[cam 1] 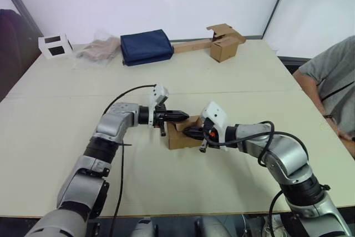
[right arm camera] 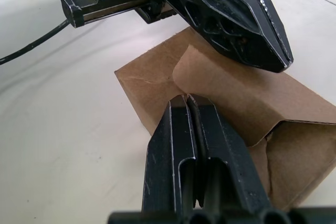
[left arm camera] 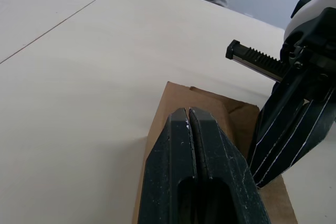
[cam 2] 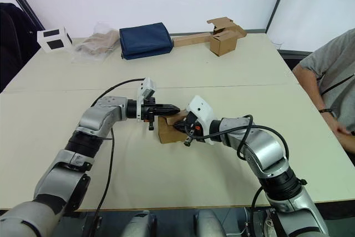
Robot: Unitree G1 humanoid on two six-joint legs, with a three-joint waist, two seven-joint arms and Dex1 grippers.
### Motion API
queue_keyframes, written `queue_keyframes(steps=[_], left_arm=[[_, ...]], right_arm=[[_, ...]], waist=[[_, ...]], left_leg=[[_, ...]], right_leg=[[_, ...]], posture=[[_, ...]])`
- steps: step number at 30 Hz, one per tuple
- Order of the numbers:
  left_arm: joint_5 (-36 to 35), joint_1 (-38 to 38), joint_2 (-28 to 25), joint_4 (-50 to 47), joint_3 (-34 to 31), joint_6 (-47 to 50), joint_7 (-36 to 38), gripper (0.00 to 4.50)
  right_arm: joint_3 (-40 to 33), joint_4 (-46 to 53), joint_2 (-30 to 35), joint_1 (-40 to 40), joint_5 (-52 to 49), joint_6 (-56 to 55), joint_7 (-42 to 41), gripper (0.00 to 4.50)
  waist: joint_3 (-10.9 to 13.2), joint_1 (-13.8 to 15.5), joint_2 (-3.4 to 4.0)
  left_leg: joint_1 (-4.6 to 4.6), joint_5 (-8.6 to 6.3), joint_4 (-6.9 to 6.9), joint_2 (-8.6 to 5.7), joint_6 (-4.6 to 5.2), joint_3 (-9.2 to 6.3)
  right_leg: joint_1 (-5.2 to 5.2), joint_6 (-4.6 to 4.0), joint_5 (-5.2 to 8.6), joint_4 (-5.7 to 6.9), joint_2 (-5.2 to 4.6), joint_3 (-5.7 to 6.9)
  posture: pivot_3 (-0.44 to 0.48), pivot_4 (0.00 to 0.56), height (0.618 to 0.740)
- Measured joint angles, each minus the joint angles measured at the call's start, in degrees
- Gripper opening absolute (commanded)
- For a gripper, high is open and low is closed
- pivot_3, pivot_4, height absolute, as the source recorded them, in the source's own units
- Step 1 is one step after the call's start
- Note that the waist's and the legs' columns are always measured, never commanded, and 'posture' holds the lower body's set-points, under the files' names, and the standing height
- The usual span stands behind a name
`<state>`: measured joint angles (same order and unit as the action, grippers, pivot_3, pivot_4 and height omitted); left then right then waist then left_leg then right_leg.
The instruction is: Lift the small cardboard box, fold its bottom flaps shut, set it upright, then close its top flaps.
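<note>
2 tools meet over small cardboard box (cam 1: 182,135) at mid-bench (cam 1: 66,154): left tool (cam 1: 180,116) and right tool (cam 1: 188,132), fingers pressed together, gripping nothing, press top flaps (right arm camera: 231,90). Box probably light, thin-walled, crushable; best held by opposite walls. Far edge: 2nd box (cam 1: 224,47), navy bag (cam 1: 146,46).

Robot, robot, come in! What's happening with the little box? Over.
Both grippers shut, left gripper and right gripper pressing top flaps of small brown cardboard box. Nothing in the way.
</note>
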<state>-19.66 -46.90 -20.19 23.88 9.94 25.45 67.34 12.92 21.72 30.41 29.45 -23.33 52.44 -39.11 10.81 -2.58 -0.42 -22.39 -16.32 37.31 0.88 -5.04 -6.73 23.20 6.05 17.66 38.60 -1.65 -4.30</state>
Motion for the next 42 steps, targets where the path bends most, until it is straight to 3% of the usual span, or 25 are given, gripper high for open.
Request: queue_keyframes(steps=[19,27,42], left_arm=[[0.5,2.4,-0.5,-1.5,-0.1,-1.3,0.2,0.05],[0.5,6.4,-1.2,-6.3,0.4,-0.9,0.1,0.05],[-3.9,10.8,-5.5,-18.6,-2.7,10.5,-4.7,0.05]], right_arm=[[-0.4,-4.0,0.3,2.1,0.1,-0.6,-2.4,0.0],[-10.2,-1.5,0.4,5.1,-6.8,2.0,-2.7,0.0],[-9.3,-6.6,-0.2,3.3,-5.9,-0.7,-0.5,0.0]], waist=[[0.0,0.0,0.0],[0.0,0.0,0.0],[0.0,0.0,0.0]], left_leg=[[0.01,0.0,0.0,0.0,0.0,-0.01],[0.02,0.0,-0.01,0.01,0.0,-0.01],[0.01,0.0,-0.03,0.01,0.0,0.01]], right_leg=[[-0.02,0.0,0.0,0.0,0.0,0.0],[-0.02,0.0,0.0,0.0,0.0,0.0],[0.0,0.0,0.0,0.0,-0.01,-0.01]], posture=[[0.0,0.15,0.74],[0.0,0.15,0.74],[0.0,0.15,0.74]])
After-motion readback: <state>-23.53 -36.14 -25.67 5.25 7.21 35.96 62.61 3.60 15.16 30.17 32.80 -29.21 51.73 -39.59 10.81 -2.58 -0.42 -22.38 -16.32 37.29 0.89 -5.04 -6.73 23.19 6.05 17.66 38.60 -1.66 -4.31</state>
